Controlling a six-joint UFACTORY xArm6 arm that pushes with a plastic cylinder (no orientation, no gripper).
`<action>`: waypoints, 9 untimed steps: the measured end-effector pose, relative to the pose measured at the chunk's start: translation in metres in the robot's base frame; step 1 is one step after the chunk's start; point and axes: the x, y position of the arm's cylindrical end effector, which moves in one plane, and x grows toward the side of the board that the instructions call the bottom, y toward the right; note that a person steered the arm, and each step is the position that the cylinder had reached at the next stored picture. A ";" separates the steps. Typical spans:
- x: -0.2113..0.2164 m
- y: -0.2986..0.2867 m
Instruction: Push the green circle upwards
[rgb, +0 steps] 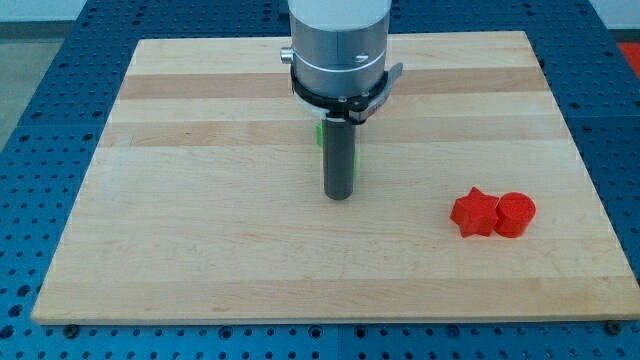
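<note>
Pale wood makes up the table (200, 250), a board of glued strips with lighter and darker grain bands running across the view; it sits on a blue perforated surface (40, 60) dotted with regular holes. No container stands on the board.

The arm (338, 40) comes down from the view's top as a smooth grey metal cylinder with a black collar, and it is cut off by the upper edge. Below it hangs the straight dark rod, and my tip (340, 197) rests on the wood near the middle of the board. This tool has no jaws, so it neither clasps nor releases anything; it only touches the table.

The green block (319, 133) is almost wholly hidden behind the rod and collar: only a thin bright sliver shows at the rod's left edge, with a fainter trace at its right edge. Its shape cannot be made out. It lies just above my tip, toward the view's top.

Well apart, toward the view's lower right, sit two glossy red pieces touching each other: a red star-like block (474, 212) on the left and a red cylinder (516, 214) on the right.
</note>
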 end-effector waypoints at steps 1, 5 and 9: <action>-0.001 0.000; -0.004 0.000; -0.007 0.098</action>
